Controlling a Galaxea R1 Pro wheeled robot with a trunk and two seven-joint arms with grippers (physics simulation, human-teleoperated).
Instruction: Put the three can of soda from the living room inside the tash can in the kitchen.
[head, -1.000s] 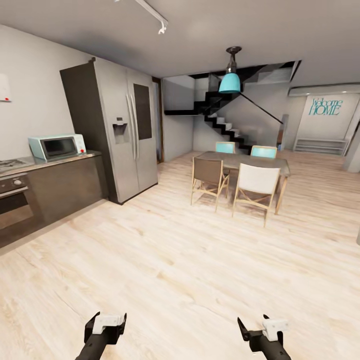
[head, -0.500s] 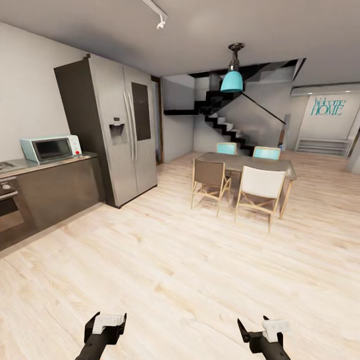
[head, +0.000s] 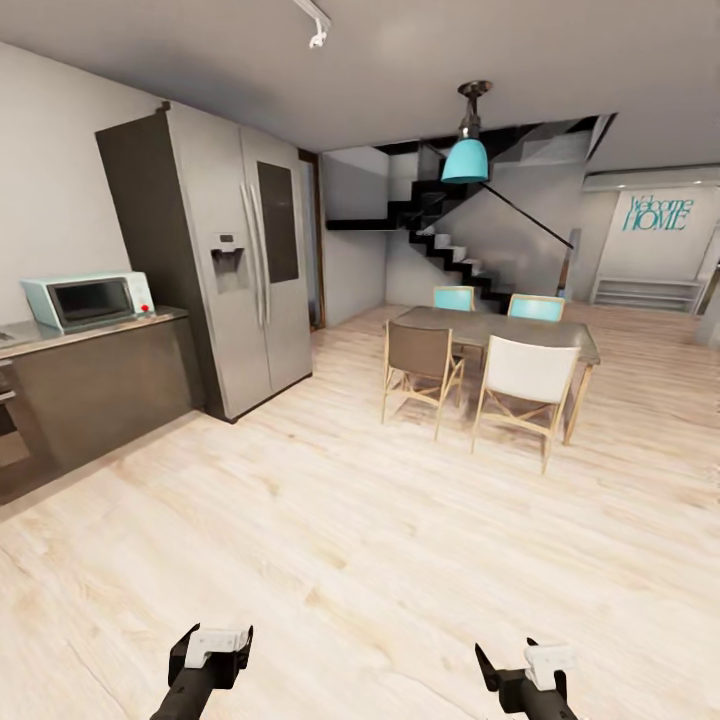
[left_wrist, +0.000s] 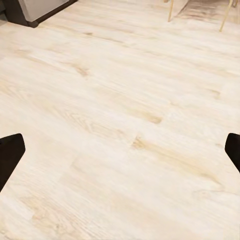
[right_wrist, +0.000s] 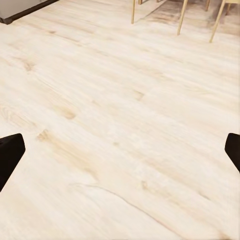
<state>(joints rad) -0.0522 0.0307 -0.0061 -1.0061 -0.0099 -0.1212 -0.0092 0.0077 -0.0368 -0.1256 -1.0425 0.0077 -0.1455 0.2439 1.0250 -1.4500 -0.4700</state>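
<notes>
Head view looks across a wide pale wood-plank floor that runs from the kitchen on the left to an open dining area beyond. Against the left wall stands the tall grey double-door fridge, and just beside it a dark counter carries a teal microwave. Farther back, a black open staircase climbs toward the upper floor. Right of the fridge and well apart from it, a rectangular dining table is ringed by four wood-framed chairs: two with teal backs on the far side, a brown one and a white one on the near side. A teal pendant lamp hangs above the table, and teal "Welcome HOME" lettering marks the far right wall.

At the lower edge, the left gripper and the right gripper hang low over bare planks, each spread wide and holding nothing; in the wrist views their black fingertips sit at opposite edges with only floor between them. No soda can or bin is in sight here.
</notes>
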